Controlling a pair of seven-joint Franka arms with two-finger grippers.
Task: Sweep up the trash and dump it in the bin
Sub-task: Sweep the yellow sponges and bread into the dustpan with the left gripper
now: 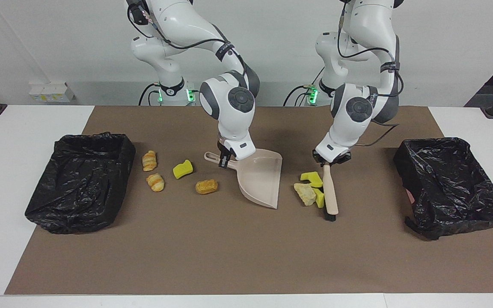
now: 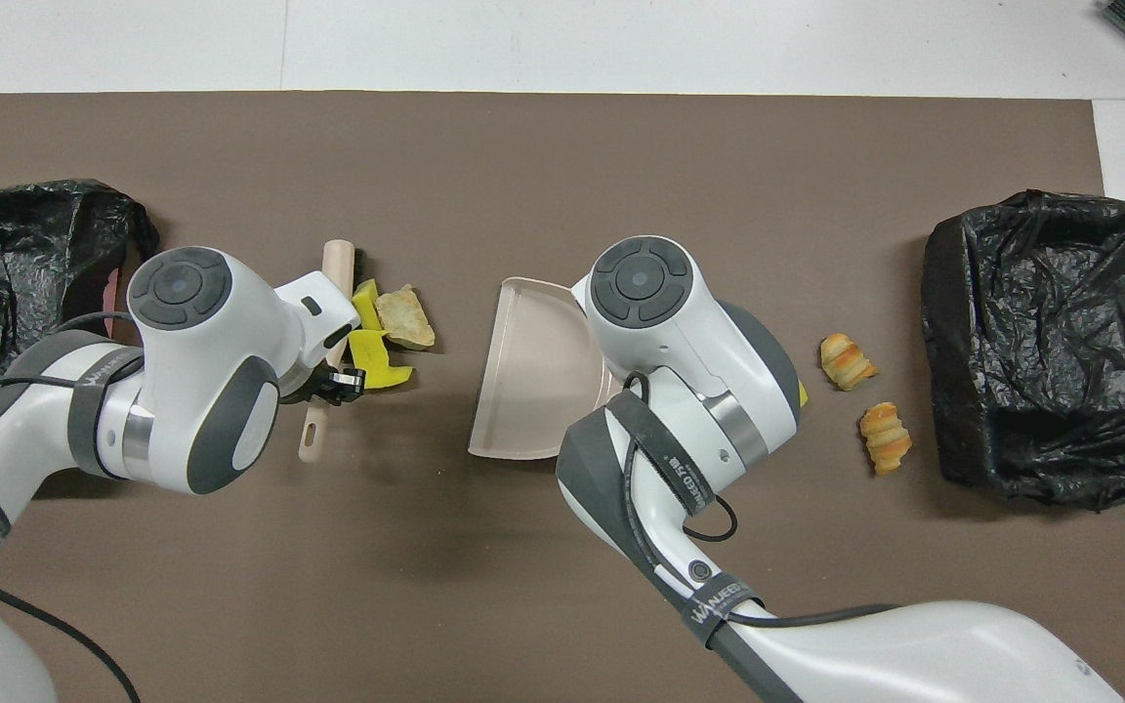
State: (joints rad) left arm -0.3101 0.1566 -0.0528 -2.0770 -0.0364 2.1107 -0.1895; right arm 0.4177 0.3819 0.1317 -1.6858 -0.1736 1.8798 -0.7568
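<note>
Trash relative to the beige dustpan (image 1: 261,182): two yellow sponge chunks (image 1: 311,177) and a pale crusty lump (image 1: 305,193) clustered toward the left arm's end; two croissants (image 1: 149,160), a yellow sponge (image 1: 182,169) and a bread piece (image 1: 206,186) scattered toward the right arm's end.

Overhead: right arm (image 2: 680,391) hides sponge, bread piece, dustpan handle.

White table (image 1: 15,128), brown mat (image 1: 246,256) on it, two black-lined bins (image 1: 79,179) (image 1: 452,184) at its ends, trash (image 1: 206,186) scattered, dustpan (image 1: 261,182), brush (image 1: 329,196)
</note>
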